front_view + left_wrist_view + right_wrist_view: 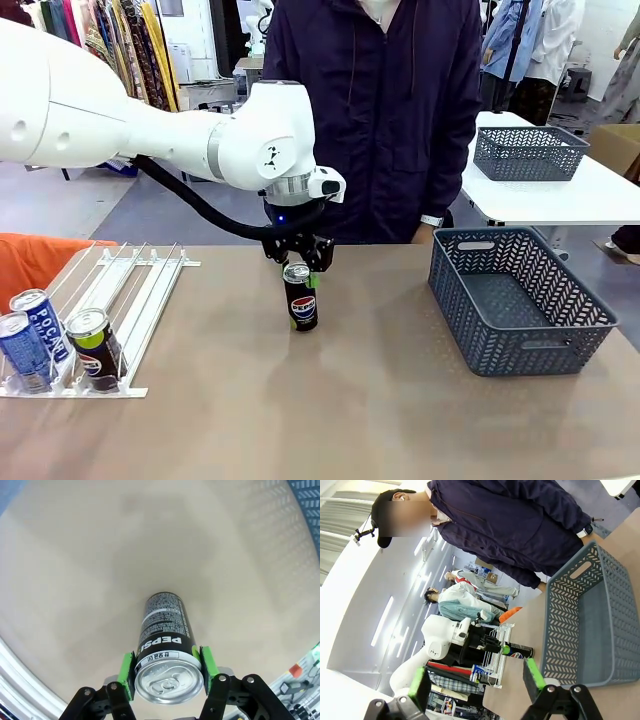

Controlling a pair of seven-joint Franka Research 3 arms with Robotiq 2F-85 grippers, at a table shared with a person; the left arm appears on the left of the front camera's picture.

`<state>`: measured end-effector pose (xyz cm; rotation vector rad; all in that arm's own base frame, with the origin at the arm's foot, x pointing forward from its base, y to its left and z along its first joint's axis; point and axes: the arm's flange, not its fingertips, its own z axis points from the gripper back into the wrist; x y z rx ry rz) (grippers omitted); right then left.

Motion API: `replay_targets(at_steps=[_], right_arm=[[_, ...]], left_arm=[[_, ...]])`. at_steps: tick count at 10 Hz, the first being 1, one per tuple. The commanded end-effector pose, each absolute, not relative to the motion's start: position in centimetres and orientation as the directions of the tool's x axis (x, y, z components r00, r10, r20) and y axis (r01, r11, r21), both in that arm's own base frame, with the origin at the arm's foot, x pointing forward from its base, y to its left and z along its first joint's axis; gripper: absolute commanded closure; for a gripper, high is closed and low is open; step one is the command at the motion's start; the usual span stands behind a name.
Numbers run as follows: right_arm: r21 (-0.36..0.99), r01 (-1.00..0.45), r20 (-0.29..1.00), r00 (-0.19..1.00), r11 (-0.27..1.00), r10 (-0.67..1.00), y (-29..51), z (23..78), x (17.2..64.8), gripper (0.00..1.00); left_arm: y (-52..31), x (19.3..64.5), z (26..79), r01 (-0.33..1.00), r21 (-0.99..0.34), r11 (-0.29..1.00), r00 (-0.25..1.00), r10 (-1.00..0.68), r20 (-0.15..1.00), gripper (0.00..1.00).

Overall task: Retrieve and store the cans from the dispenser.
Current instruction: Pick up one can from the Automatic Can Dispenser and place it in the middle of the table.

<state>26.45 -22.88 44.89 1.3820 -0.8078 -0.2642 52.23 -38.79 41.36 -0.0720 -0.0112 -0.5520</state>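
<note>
**Left Gripper: Top Grip on Pepsi Can, Mid-Table**

I have the left gripper [298, 262] pinching the black Pepsi can [300, 300] at its upper rim, with the green pads [127, 672] pressed on opposite sides. I judge the high grip keeps the can upright and the fingers off the table [350, 420]. The can sits mid-table, between the dispenser [150, 290] and the basket [520, 345]. I cannot tell whether its base touches down. The left arm reaches across the middle, wrist pointing straight down. The right gripper [475, 676] hangs spread, holding nothing. Three cans [95, 345] sit at the dispenser's front lip.
</note>
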Motion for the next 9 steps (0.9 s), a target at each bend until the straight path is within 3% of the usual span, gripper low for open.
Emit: replay_targets(at_steps=[1, 3, 4, 5, 6, 9], right_arm=[[0.942, -0.283, 0.332, 0.704, 0.181, -0.628, -22.8, 45.5, 26.7, 0.00], [0.942, -0.283, 0.332, 0.704, 0.181, -0.628, -22.8, 45.5, 26.7, 0.00], [0.942, -0.283, 0.332, 0.704, 0.181, -0.628, -22.8, 45.5, 26.7, 0.00], [0.942, -0.283, 0.332, 0.704, 0.181, -0.628, -22.8, 45.5, 26.7, 0.00], [0.942, -0.283, 0.332, 0.704, 0.181, -0.628, -22.8, 45.5, 26.7, 0.00], [0.942, -0.283, 0.332, 0.704, 0.181, -0.628, -22.8, 45.5, 26.7, 0.00]], left_arm=[[-39.1, 52.3, 40.8, 0.514, -0.023, 0.857, 0.858, -0.514, 0.002, 1.00], [-39.4, 52.1, 40.2, 0.528, -0.008, 0.849, 0.849, -0.528, -0.025, 1.00], [-39.5, 52.1, 40.2, 0.538, -0.015, 0.843, 0.842, -0.538, -0.030, 0.75], [-39.4, 52.0, 40.2, 0.541, -0.011, 0.841, 0.840, -0.541, -0.033, 0.16], [-39.4, 52.0, 40.6, 0.537, -0.019, 0.843, 0.843, -0.537, -0.024, 0.00], [-38.5, 51.1, 43.8, 0.517, -0.027, 0.855, 0.855, -0.515, 0.062, 0.00]])
